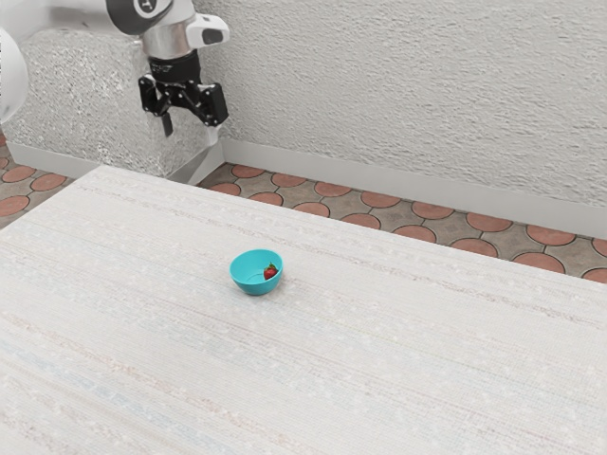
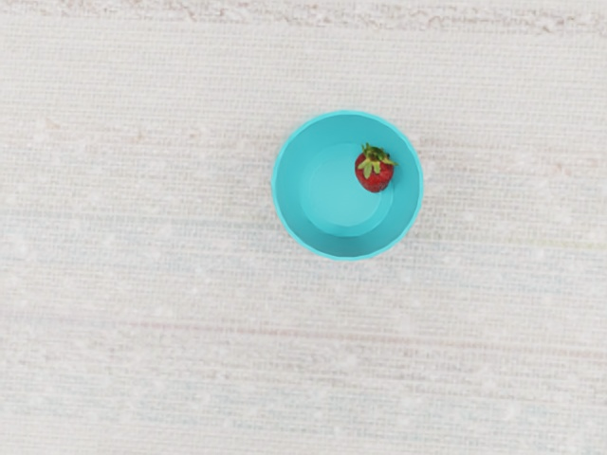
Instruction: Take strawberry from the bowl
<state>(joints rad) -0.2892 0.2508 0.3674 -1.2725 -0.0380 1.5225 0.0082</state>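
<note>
High over the table's far left part in the exterior view, my gripper [image 1: 190, 130] hangs with its fingers spread apart and nothing between them. A turquoise bowl [image 1: 248, 282] stands upright on the table, lower than the hand and to the right of it in the exterior view. Inside it lies a red strawberry [image 1: 271, 273], against the inner side. From above, the wrist view looks into the bowl [image 2: 327, 227], where the strawberry [image 2: 376, 174] rests off centre, its green leaves showing.
The pale, streaked table [image 1: 379, 370] extends around the bowl on all sides. Behind its far edge are a floor of reddish tiles and a rough white wall [image 1: 408, 85].
</note>
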